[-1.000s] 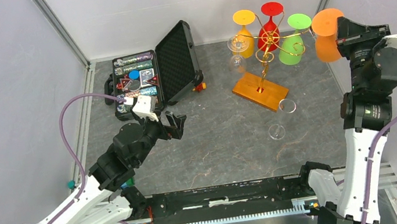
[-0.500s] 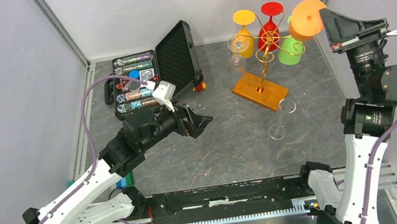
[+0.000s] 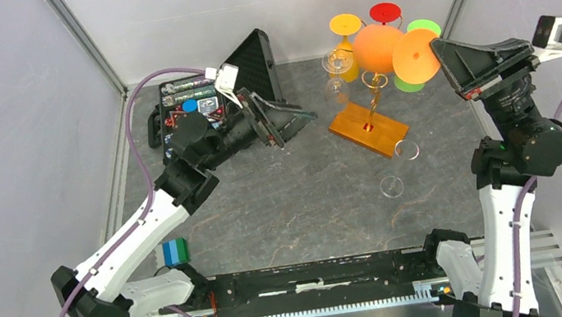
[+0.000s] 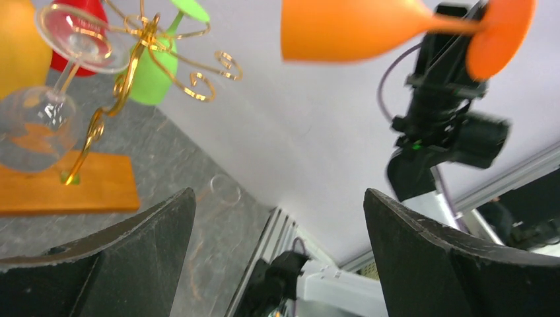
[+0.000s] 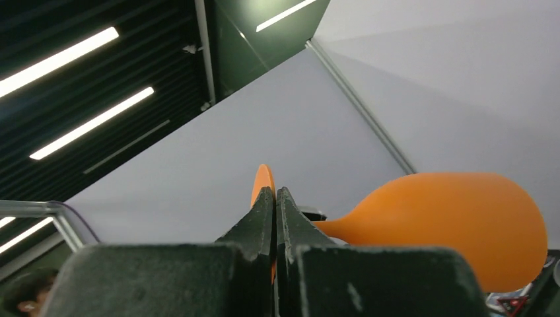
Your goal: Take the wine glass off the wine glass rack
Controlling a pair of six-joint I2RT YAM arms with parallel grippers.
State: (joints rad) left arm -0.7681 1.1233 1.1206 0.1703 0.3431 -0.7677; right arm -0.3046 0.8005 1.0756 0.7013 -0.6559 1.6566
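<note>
so my right gripper (image 3: 435, 47) is pinched tight on the stem of the orange wine glass (image 3: 376, 47), holding it sideways in the air, clear of the wine glass rack (image 3: 366, 126). My left gripper (image 3: 298, 123) is spread wide with nothing in it, just in front of the black case (image 3: 253, 71)

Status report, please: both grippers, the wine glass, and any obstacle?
Left gripper open, empty. Right gripper shut on orange wine glass stem; glass sideways, off the rack. Clear glass stands on table beside rack base.
</note>
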